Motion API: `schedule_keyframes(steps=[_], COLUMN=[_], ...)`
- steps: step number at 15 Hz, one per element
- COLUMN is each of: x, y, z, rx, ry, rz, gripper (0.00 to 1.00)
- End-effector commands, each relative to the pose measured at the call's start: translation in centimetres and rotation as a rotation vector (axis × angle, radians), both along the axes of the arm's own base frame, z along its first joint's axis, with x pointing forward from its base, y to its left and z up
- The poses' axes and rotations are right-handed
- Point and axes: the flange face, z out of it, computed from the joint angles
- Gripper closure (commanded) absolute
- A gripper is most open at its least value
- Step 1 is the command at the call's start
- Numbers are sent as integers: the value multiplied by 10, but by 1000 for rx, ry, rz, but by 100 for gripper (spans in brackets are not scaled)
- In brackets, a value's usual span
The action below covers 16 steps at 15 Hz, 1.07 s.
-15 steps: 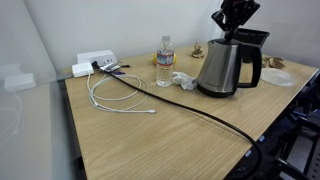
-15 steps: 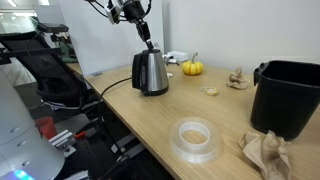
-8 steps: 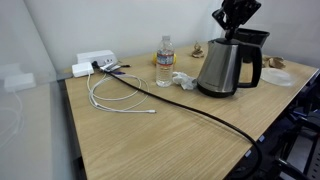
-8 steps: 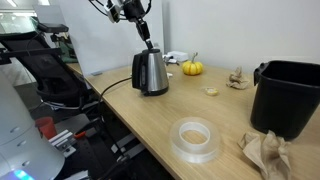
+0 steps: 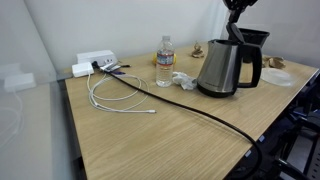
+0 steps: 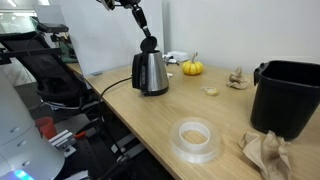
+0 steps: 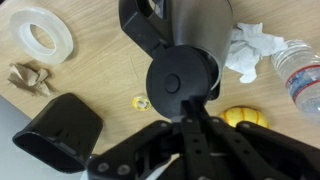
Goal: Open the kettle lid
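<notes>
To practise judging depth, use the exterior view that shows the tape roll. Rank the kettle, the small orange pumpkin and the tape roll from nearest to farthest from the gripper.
1. kettle, at the back left.
2. small orange pumpkin, just right of the kettle.
3. tape roll, at the front, closest to the camera.

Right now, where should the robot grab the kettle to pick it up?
By the black loop handle of the kettle, coming in from the handle's side. The loop stands out from the upright body, leaving a gap; the steel body is wide and tapered.
</notes>
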Motion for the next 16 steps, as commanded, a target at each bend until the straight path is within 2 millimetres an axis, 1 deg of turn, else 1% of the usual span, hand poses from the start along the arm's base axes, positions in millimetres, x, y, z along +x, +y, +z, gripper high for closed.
schedule_keyframes(steps=[1, 3, 5, 6, 7, 8, 9, 11, 16], x=[-16, -25, -36, -25, -30, -33, -35, -35, -35], y=[-4, -5, -4, 0, -1, -1, -2, -3, -3], z=[25, 45, 62, 59, 65, 68, 67, 64, 63], rx=[26, 64, 150, 100, 122, 131, 133, 132, 132], ry=[-58, -88, -91, -106, -111, -115, -114, -107, -106], rz=[-21, -33, -49, -45, -51, -55, -57, -59, -59], gripper=[62, 48, 34, 51, 45, 38, 34, 34, 34])
